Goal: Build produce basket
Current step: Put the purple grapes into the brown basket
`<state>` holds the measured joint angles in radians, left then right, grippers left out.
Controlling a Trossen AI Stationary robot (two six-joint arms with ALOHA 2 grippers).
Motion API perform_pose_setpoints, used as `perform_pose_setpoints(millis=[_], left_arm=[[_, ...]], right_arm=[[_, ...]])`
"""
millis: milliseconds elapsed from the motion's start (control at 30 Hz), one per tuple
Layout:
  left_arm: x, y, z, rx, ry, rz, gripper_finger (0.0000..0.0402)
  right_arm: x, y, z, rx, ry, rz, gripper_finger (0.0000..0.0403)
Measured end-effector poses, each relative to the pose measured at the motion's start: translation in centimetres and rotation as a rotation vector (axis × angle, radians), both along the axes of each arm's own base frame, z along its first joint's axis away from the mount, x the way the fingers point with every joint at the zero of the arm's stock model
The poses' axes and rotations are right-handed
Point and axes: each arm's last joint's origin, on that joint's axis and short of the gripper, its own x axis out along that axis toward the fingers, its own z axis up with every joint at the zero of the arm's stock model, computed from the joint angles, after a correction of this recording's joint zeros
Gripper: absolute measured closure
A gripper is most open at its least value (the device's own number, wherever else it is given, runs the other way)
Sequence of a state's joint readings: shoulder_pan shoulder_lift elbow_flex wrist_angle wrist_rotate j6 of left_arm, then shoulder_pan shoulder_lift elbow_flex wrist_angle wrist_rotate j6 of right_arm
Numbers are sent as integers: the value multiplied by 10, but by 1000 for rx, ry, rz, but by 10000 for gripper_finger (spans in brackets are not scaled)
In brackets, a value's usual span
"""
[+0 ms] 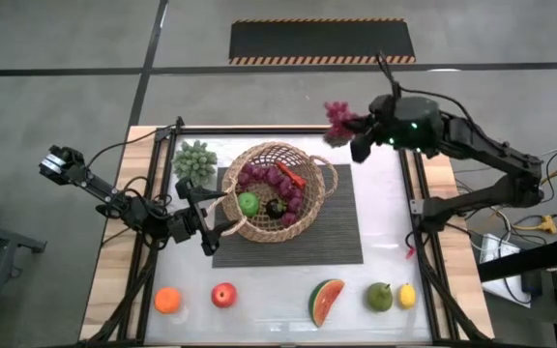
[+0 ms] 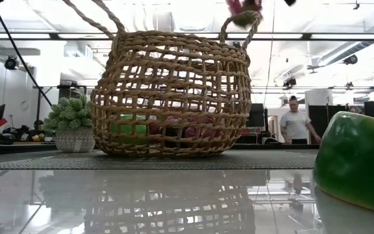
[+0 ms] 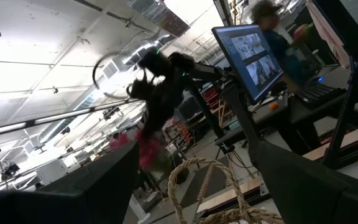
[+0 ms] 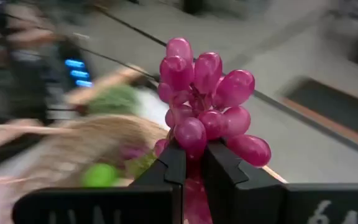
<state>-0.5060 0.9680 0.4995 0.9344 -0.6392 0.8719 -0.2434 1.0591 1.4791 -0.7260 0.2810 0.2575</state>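
My right gripper (image 4: 194,163) pinches grapes (image 4: 207,106) above the basket (image 1: 277,189); my left gripper (image 1: 204,215), open, waits beside it.

Partly readable white lettering on my right gripper.

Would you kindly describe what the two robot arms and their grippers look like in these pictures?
Both arms are dark, jointed and slim, with black cables trailing along them. The left gripper has two thin black fingers. The right gripper has flat, matte black, square-edged fingers; its wrist housing is bulky and shows a small green light in the high view.
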Motion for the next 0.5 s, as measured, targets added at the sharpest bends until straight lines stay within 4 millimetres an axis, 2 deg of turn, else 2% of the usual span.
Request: perform_pose_setpoints(millis=[133,267,367,500], left_arm=[[0,0,0,-1,0,0,96],[0,0,0,-1,0,-1,96],[0,0,1,3,-11,-15,96],[-1,-1,12,-5,-62,-46,96]], right_arm=[[17,24,8,-53,-87,210,379],[40,42,4,-100,-101,366,379],[62,50,-8,-101,-72,405,367],[90,49,-33,-59,16,399,324]])
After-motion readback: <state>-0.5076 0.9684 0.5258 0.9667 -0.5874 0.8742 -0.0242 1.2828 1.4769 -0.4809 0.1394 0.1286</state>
